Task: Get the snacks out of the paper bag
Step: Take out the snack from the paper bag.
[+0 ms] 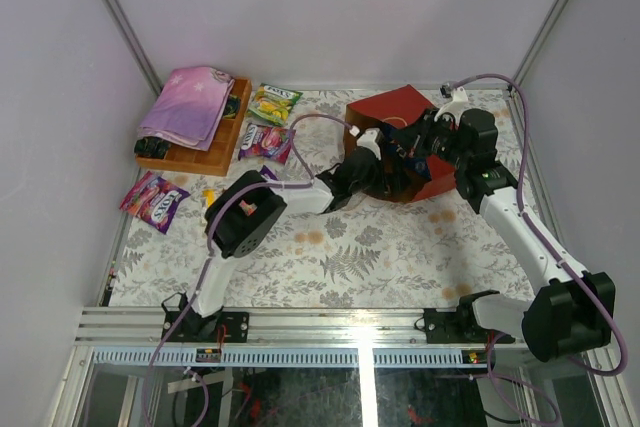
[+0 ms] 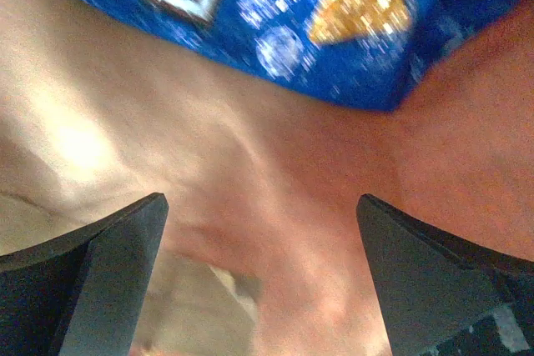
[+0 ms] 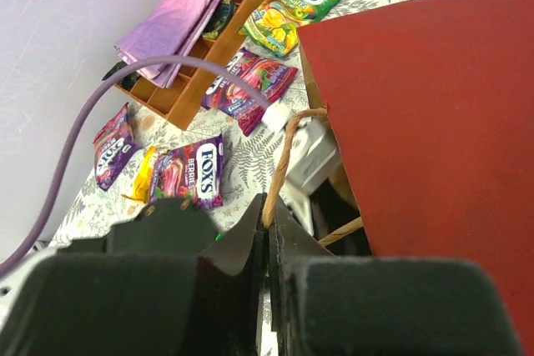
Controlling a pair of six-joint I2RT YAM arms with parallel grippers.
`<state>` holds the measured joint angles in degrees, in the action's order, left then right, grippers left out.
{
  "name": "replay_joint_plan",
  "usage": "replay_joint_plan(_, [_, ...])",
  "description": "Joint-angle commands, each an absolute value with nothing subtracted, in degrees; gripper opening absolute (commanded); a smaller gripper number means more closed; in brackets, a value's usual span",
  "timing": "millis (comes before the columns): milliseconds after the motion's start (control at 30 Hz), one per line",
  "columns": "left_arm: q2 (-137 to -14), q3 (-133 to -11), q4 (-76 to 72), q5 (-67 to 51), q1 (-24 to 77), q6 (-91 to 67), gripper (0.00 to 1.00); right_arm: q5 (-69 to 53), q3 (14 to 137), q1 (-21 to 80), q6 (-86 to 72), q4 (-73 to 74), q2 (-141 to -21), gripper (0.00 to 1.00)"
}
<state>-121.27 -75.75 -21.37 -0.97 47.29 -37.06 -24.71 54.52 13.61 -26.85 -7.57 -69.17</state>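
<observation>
Red paper bag (image 1: 398,107) holding blue chip bag (image 2: 275,31); left tool (image 2: 260,202) inside, spread wide, empty; right tool (image 3: 269,210) pinching its handle (image 3: 288,156).

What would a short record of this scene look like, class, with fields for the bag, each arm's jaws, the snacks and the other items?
Paper bag: red, lying on its side on the table
Left jaws: open, inside the bag, facing the blue chip bag
Right jaws: shut on the bag's twisted handle
Snacks out: green-yellow packet and three purple packets on the table
Other: wooden tray holding a folded pink-purple cloth
</observation>
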Motion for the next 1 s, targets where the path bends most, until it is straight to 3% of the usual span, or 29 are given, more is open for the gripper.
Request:
replay_joint_plan(0, [-128.2, -82.2, -24.4, 2.6, 42.8, -42.2, 0.96, -25.2, 54.5, 13.4, -26.5, -9.3, -67.9, 0.00])
replay_joint_plan(367, [-140.9, -100.5, -14.2, 17.5, 41.8, -47.7, 0.97, -25.3, 54.0, 13.4, -26.7, -9.5, -67.6, 0.00])
replay_joint_plan(633, [-148.3, -111.3, -9.4, 17.0, 41.8, -51.6, 0.97, -25.6, 53.9, 13.5, -26.7, -9.8, -67.7, 0.00])
replay_joint_plan(767, [-149.2, -112.6, -11.1, 15.2, 41.8, -52.6, 0.91, -25.7, 53.9, 13.4, -26.5, -9.5, -67.4, 0.00])
replay_joint_plan(867, [-147.2, -112.2, -13.9, 10.6, 40.8, -48.2, 0.75, -25.4, 54.3, 13.4, -25.9, -8.3, -66.7, 0.00])
replay_joint_plan(900, [-146.1, -111.1, -15.2, 8.2, 40.1, -46.9, 0.65, -25.0, 54.3, 13.4, -25.6, -7.6, -66.3, 0.00])
replay_joint_plan(967, [-143.8, -109.2, -19.0, 0.8, 37.8, -45.5, 0.33, -24.2, 54.0, 13.4, -25.1, -7.3, -65.3, 0.00])
